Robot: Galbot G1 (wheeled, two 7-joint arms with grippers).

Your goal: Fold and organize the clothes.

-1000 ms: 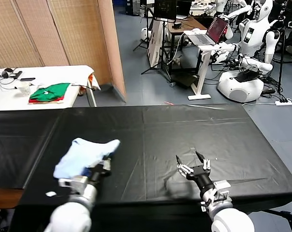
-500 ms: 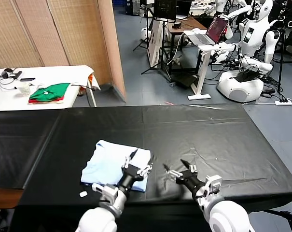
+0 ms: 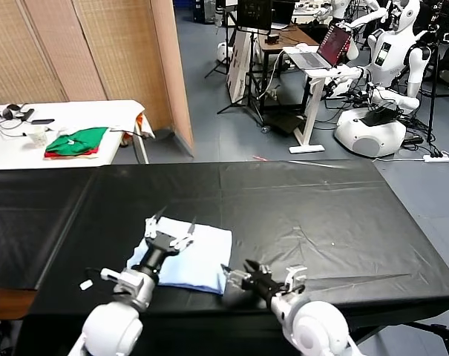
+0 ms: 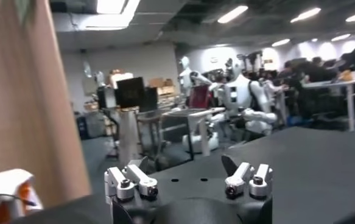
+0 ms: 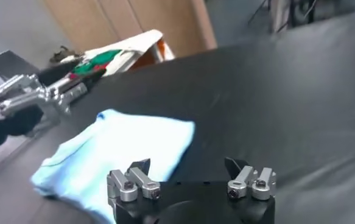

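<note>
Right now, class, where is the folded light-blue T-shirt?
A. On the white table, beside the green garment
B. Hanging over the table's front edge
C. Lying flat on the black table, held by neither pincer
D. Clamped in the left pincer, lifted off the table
C: the light-blue T-shirt lies flat on the black table, with the left pincer open above it and the right pincer open beside it.

hidden: T-shirt left part behind left claw | print: not visible
</note>
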